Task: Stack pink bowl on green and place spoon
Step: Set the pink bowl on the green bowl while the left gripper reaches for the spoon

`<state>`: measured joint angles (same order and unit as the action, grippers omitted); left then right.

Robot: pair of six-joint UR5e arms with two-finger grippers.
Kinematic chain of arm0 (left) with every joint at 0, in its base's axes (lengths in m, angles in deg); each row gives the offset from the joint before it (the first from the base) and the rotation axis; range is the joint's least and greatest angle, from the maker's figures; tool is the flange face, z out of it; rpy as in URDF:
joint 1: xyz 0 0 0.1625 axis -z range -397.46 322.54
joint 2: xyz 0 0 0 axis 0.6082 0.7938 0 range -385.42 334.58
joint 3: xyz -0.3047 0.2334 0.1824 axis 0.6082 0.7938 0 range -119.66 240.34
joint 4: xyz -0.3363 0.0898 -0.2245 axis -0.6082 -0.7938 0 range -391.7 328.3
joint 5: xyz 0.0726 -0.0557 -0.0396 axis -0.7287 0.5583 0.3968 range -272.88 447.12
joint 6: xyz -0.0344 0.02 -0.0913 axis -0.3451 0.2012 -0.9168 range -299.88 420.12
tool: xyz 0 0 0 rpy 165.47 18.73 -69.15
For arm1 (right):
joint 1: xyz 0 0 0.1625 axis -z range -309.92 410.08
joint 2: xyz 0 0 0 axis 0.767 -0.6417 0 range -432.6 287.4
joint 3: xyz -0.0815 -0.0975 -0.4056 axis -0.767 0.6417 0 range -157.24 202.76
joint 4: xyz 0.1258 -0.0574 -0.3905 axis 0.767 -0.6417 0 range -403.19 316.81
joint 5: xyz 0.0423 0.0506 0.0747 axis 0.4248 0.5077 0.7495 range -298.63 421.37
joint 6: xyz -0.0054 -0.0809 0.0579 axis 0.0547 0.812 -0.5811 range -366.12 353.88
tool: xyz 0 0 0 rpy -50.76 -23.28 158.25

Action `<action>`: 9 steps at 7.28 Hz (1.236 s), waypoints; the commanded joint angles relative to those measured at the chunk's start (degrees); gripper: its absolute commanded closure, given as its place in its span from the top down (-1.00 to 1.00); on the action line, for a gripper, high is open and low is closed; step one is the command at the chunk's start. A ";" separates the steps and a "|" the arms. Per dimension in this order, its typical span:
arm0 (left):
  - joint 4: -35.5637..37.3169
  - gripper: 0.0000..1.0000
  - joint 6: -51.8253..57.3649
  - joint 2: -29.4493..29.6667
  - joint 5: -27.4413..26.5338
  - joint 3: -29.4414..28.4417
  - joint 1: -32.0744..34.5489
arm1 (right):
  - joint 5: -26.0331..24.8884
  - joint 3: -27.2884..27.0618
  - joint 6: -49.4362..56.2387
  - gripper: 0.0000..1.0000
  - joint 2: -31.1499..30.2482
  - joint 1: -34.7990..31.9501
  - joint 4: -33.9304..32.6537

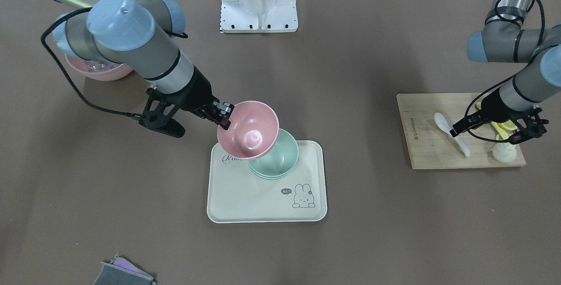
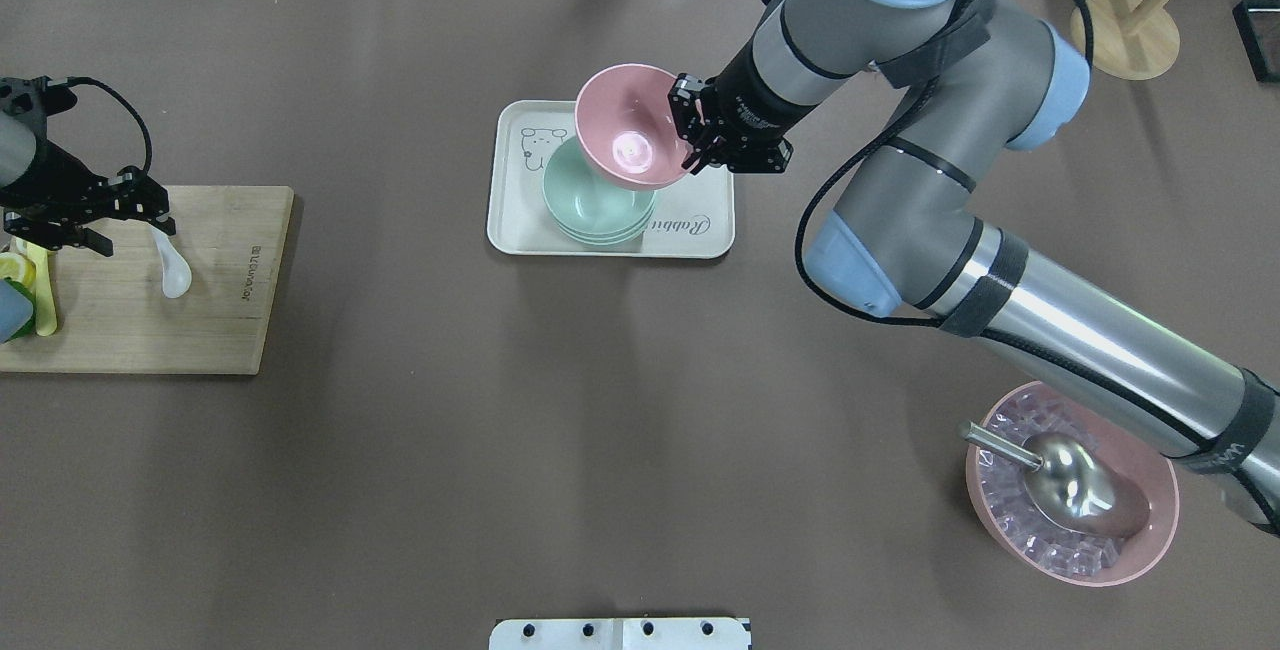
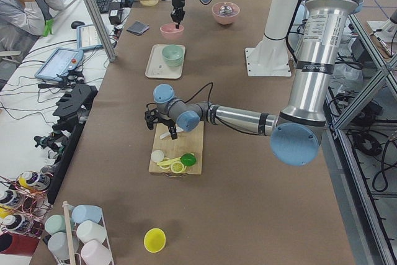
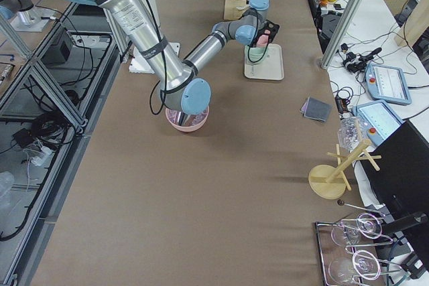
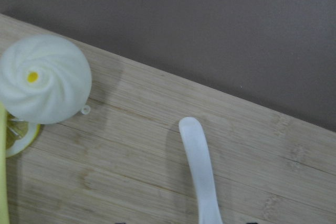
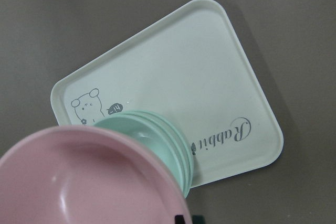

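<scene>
Fig. 1. My right pincer [image 2: 690,135] grasping the pink bowl [image 2: 625,130].
Bowl tilted above green bowl [image 2: 585,208]; my left pincer [image 2: 135,235] spread over spoon [image 2: 173,272].

The pink bowl [image 1: 249,129], glossy and empty, hangs tilted just above the green bowl [image 1: 280,160], overlapping its rim; green bowl upright on the tray [image 1: 263,201]; white spoon [image 2: 177,275] flat on the board [image 1: 425,144], well apart.

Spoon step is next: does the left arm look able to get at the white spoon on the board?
Probably yes. The left claw hangs open right over the white spoon, nothing covers it, and the bun sits off to one side.
</scene>
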<state>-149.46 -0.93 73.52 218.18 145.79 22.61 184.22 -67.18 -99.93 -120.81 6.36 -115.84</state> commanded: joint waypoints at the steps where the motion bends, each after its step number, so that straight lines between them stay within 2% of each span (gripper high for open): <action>1: 0.07 0.61 -0.38 0.47 -0.89 -0.45 -0.57 | -4.02 4.92 -2.25 -1.00 4.07 2.94 0.06; 4: 0.16 0.60 -0.38 1.25 -0.89 -1.33 -0.65 | -4.11 7.76 -2.17 -1.00 4.26 3.73 0.59; 6: 0.16 0.50 -0.38 2.04 -0.89 -2.56 -0.92 | -4.11 7.86 -1.82 -1.00 4.27 3.74 0.59; 7: 0.07 0.45 -0.38 2.05 -0.89 -2.82 -1.44 | -4.11 7.86 -1.73 -0.19 4.27 3.74 0.59; 8: 0.07 0.37 -1.69 2.14 -1.33 -3.09 -2.40 | -4.11 7.86 -2.43 0.47 4.18 3.74 0.59; 9: 0.07 0.09 -1.87 2.14 -2.03 -3.18 -2.67 | -4.11 7.77 -2.43 0.90 4.09 3.74 0.59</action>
<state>-149.38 -2.25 75.60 216.82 142.83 20.51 180.11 -59.35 -102.16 -116.63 10.09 -115.26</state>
